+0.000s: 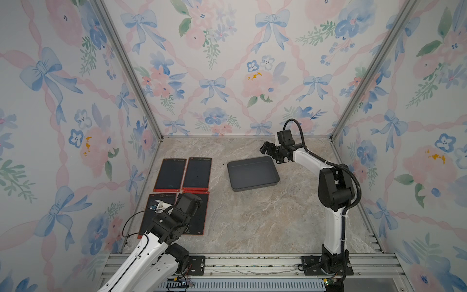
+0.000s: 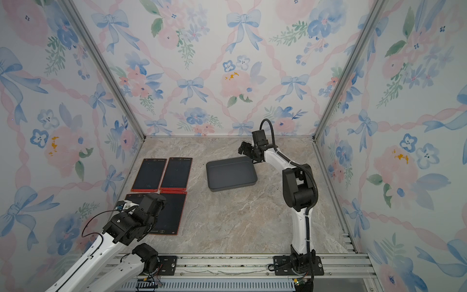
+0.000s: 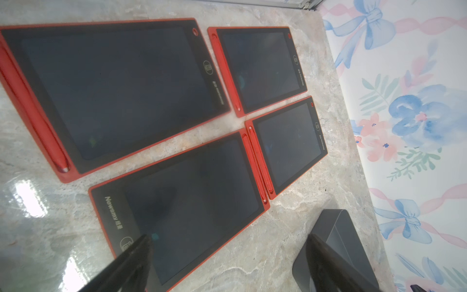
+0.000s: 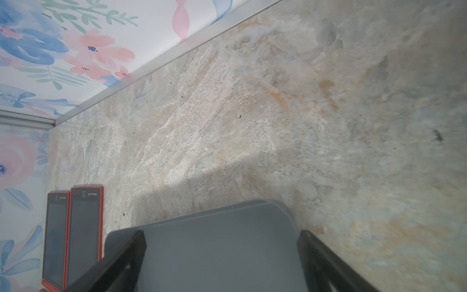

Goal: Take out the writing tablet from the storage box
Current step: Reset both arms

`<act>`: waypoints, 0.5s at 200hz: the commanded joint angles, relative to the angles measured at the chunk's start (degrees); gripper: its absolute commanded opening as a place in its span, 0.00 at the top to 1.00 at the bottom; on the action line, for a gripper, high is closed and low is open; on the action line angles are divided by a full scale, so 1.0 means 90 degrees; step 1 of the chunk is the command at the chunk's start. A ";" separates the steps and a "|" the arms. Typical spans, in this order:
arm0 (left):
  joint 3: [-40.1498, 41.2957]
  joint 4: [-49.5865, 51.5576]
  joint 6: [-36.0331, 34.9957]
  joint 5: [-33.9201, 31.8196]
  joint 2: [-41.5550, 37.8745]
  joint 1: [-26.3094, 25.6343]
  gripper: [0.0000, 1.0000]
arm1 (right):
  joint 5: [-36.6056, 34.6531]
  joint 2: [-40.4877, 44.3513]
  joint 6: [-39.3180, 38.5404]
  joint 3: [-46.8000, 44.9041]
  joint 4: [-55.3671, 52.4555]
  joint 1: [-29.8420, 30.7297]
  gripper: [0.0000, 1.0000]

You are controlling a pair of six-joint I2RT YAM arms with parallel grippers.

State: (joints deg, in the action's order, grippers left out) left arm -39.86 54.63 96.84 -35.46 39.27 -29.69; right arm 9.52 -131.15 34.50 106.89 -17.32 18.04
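The storage box (image 1: 252, 174) (image 2: 231, 174) is a shallow dark grey tray at mid-table, and nothing lies in it. Several red-framed writing tablets lie flat in a block at the left; the near right tablet (image 1: 199, 220) (image 3: 189, 202) sits under my left gripper (image 1: 188, 202) (image 3: 228, 237). That gripper hovers open well above it, one finger over the tablet's near end and the other towards the box (image 3: 336, 227), holding nothing. My right gripper (image 1: 265, 148) (image 4: 222, 232) hangs open over the box's far right corner (image 4: 214, 252), also holding nothing.
The far pair of tablets (image 1: 169, 174) (image 1: 197, 174) lies close to the left wall. Bare marble tabletop (image 1: 252, 222) spreads between the tablets, the box and the front rail (image 1: 252, 265). Floral walls close in three sides.
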 commanded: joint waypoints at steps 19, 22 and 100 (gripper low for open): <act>-0.0282 -0.0902 -0.1364 -0.0437 0.0293 -0.0008 0.02 | -0.0287 0.0109 -0.0218 0.0169 -0.0374 -0.0022 0.03; -0.0288 -0.0988 -0.1466 -0.0458 0.0313 -0.0008 0.02 | -0.0311 0.0118 -0.0226 0.0170 -0.0387 -0.0025 0.03; -0.0295 -0.3636 -0.4181 -0.0853 0.1239 -0.0005 0.02 | -0.0733 0.0384 -0.0429 0.0254 -0.0756 -0.0013 0.03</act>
State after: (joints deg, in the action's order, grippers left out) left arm -41.85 31.22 69.60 -40.58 48.12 -29.69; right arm 5.52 -130.91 32.29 107.50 -21.17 18.04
